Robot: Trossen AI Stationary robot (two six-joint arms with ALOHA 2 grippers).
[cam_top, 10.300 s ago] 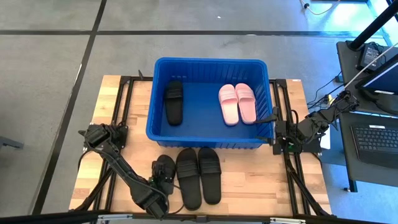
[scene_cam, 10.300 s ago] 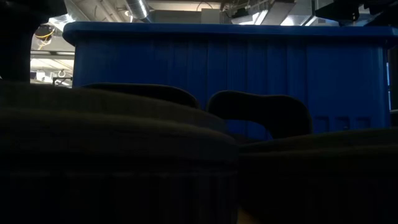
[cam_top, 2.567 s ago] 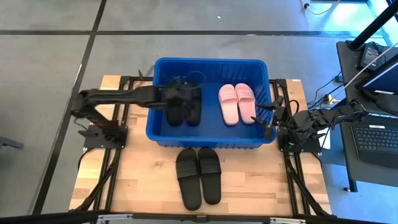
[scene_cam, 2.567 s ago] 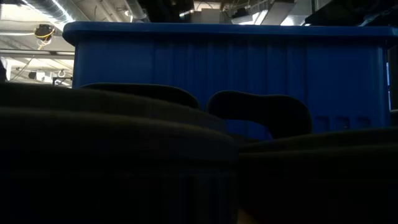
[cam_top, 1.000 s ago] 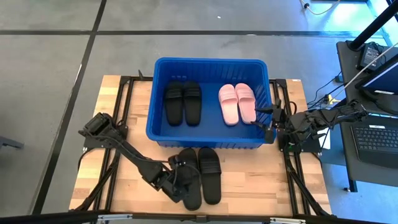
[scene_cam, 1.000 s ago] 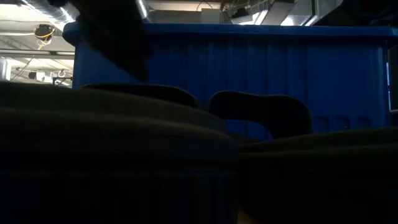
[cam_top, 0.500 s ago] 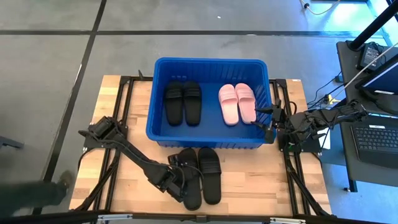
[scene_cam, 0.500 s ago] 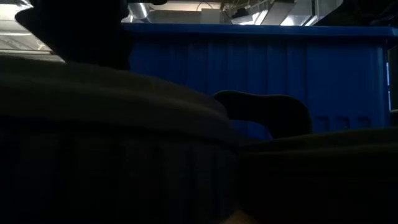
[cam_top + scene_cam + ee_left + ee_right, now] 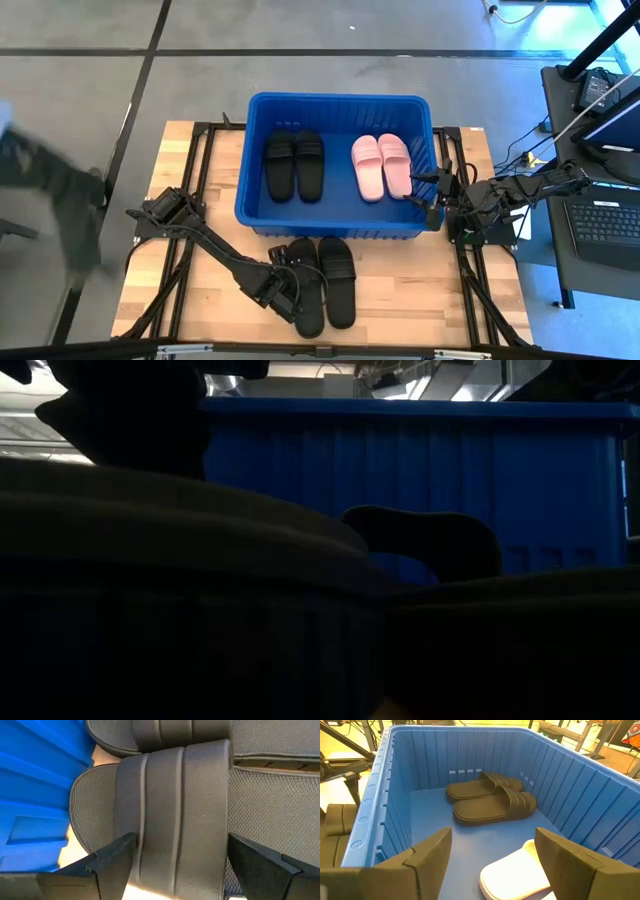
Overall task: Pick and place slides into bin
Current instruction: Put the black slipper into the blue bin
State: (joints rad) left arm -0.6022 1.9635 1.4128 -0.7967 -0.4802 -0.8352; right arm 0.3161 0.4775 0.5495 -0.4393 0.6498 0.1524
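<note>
My left gripper (image 9: 290, 285) sits spread wide over a black slide at the desk's front edge.

Its fingers (image 9: 107, 865) straddle the strap of that slide (image 9: 175, 815), not closed on it; a second black one (image 9: 336, 281) lies just beside. In the blue bin (image 9: 255, 215), mid-desk, rest a black pair (image 9: 294, 165) and a pink pair (image 9: 381, 166). My right gripper (image 9: 432, 195) hovers open at the bin's right rim, empty.

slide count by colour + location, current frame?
Black slides in the bin: 2
Pink slides in the bin: 2
Black slides on the table: 2
Total: 6 slides, 4 black and 2 pink; 4 binned, 2 left.
</note>
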